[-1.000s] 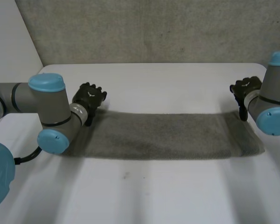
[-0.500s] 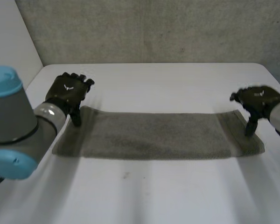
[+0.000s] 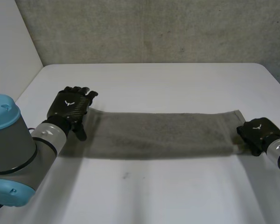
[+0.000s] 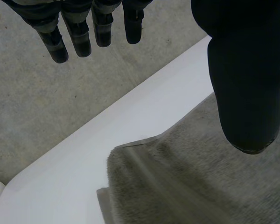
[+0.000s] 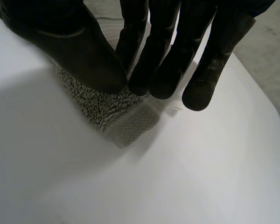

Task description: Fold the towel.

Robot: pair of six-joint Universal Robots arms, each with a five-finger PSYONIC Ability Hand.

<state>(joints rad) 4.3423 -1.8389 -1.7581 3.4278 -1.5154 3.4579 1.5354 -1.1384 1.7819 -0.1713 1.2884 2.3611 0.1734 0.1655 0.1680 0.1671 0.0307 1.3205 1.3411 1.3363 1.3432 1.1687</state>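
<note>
1. Nearest the camera, the left arm, with its grey joint and light-blue cap, comes in over the near left part of the white tabletop.
2. Further in on the right, the right hand sits at the right end of the towel, low on the tabletop.
3. In the right wrist view its thumb and fingers are closed together on the cloth. A hemmed corner of the towel pokes out from the pinch and lies on the white surface.
4. The grey towel lies flat as one long, narrow strip. It runs lengthwise across the middle of the tabletop, from the left hand to the right hand.
5. A little farther back, the left hand is at the towel's left end, over its far corner, with the back of the hand facing up.
6. In the left wrist view its fingers are straight and spread, and the thumb stands apart from them, so the hand grips nothing.
7. The towel's corner lies under the palm, and the edge of a lower layer shows beneath it. Whether the thumb tip touches the cloth I cannot tell.
8. Beyond the towel the tabletop is plain white up to its far edge, where a rough grey wall rises behind it.
</note>
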